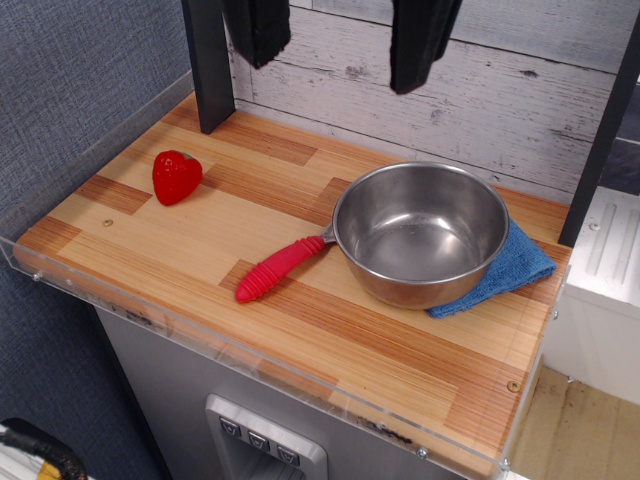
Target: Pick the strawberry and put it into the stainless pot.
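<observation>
The strawberry (176, 177) is a small glossy red toy lying on the wooden counter at the left. The stainless pot (421, 232) stands upright and empty at the right of the counter, its red ribbed handle (279, 268) pointing to the front left. My gripper (340, 45) hangs at the top edge of the view, high above the counter between the strawberry and the pot. Its two black fingers (257, 30) are spread wide apart with nothing between them.
A blue cloth (500, 272) lies under the pot's right side. A black post (210, 65) stands at the back left. A clear acrylic rim (250, 350) runs along the counter's front and left edges. A white plank wall (500, 100) is behind.
</observation>
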Controlling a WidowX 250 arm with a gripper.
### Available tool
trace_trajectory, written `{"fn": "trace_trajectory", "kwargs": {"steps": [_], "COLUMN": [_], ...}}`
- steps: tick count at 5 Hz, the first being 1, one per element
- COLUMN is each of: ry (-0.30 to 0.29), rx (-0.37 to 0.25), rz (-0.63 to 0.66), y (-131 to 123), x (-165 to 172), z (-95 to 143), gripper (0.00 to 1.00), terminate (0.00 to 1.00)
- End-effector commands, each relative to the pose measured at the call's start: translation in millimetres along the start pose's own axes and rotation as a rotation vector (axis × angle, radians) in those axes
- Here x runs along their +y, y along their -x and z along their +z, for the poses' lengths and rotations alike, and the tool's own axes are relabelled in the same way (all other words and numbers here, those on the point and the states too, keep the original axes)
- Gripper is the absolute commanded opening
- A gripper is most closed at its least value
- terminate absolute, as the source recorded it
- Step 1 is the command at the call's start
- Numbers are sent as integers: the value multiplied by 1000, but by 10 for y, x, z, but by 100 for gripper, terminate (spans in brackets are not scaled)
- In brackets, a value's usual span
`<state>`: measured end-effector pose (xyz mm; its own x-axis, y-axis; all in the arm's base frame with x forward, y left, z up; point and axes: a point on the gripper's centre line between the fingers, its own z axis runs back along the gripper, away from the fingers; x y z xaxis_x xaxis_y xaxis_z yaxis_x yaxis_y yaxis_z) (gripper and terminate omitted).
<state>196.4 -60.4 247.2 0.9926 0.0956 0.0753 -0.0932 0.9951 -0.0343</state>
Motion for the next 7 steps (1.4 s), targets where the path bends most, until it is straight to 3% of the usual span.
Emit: {"fn": "trace_trajectory", "kwargs": {"steps": [1, 5, 7], "ry": [0, 61, 154], "rx": [0, -48, -222], "rz": [0, 287, 475], "y": [0, -427, -682], "x": [0, 668, 980], "z": [0, 366, 450], "gripper": [100, 100, 100], "terminate": [0, 0, 0]}}
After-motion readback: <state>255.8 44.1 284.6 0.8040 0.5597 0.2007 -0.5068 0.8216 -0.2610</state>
